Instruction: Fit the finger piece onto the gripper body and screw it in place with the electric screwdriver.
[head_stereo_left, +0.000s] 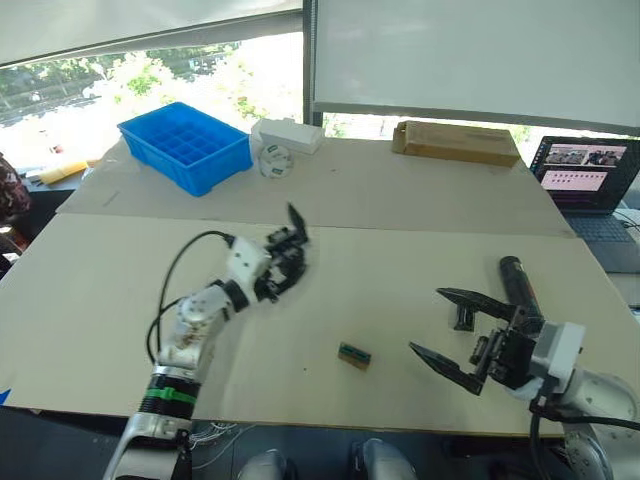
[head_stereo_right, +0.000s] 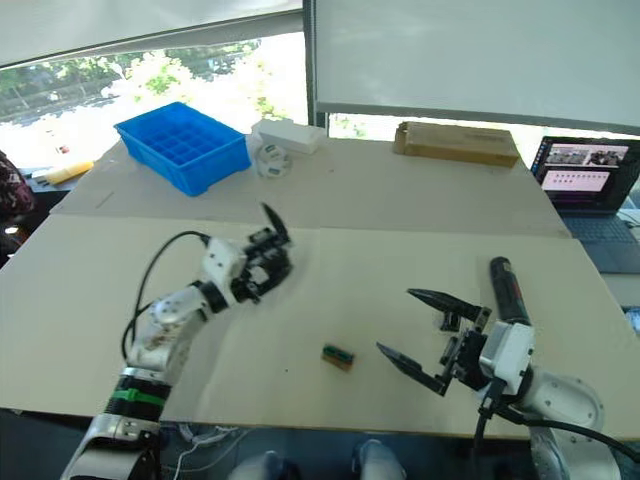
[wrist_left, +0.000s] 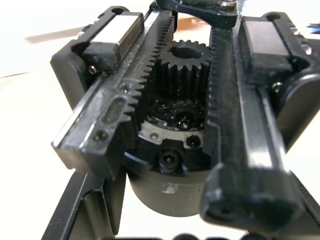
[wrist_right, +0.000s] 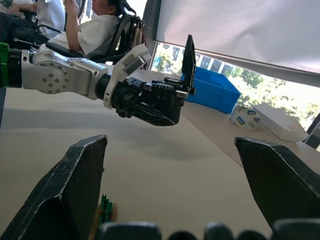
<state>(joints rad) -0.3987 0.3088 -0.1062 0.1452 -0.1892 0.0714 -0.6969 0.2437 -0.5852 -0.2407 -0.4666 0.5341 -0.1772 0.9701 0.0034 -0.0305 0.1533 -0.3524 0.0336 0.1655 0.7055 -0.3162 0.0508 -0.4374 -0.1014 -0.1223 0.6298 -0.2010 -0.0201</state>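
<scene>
My left gripper (head_stereo_left: 270, 270) is shut on the gripper body (head_stereo_left: 287, 252) and holds it raised above the table's left-middle. The body's pointed black finger (head_stereo_left: 297, 220) sticks up. The left wrist view looks closely at its toothed racks and central gear (wrist_left: 184, 62). The right wrist view sees the held body (wrist_right: 155, 102) from the side. My right gripper (head_stereo_left: 455, 332) is open high over the table's front right. The small black finger piece (head_stereo_left: 463, 318) lies on the table under its far finger. The electric screwdriver (head_stereo_left: 518, 285) lies on the table just beyond that gripper.
A small green-and-brown block (head_stereo_left: 354, 355) lies at front centre. Along the back stand a blue compartment tray (head_stereo_left: 185, 145), a white box (head_stereo_left: 290, 135), a round white object (head_stereo_left: 274, 160) and a cardboard box (head_stereo_left: 455, 142). A laptop (head_stereo_left: 590, 180) sits far right. People (wrist_right: 95, 30) sit beyond the table.
</scene>
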